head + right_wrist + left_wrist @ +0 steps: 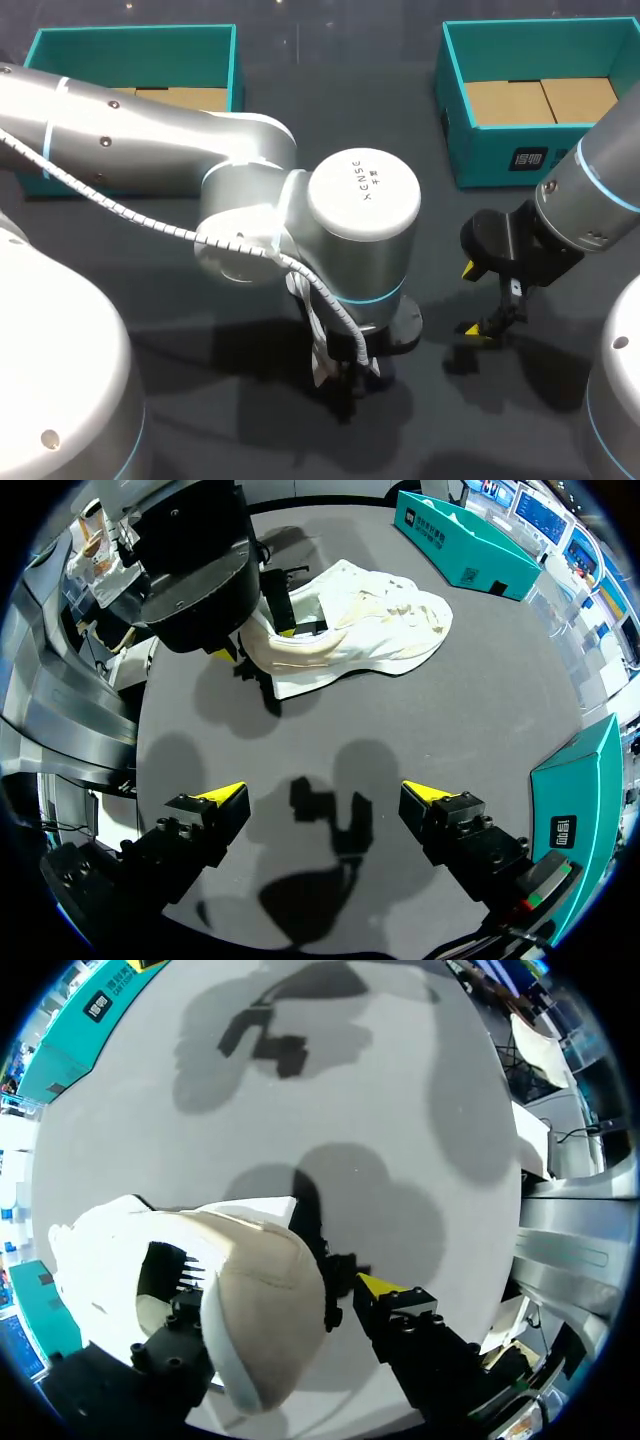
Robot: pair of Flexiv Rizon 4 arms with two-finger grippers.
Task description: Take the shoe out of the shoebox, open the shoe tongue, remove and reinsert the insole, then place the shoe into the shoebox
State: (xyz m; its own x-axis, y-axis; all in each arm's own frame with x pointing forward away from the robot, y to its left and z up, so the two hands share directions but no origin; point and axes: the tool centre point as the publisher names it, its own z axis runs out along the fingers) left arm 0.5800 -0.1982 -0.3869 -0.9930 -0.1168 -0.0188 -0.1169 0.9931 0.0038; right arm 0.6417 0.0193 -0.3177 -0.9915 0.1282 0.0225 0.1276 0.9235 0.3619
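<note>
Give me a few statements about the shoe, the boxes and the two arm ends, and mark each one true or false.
1. The shoe lies on the table, outside any box. True.
2. The right end effector holds the shoe. False: it is open and empty, well apart from the shoe.
3. Two teal boxes stand on the table, a left box and a right box. True.
4. The shoe is black. False: it is white and cream.
5. The left end effector is at the shoe's heel. True.
</note>
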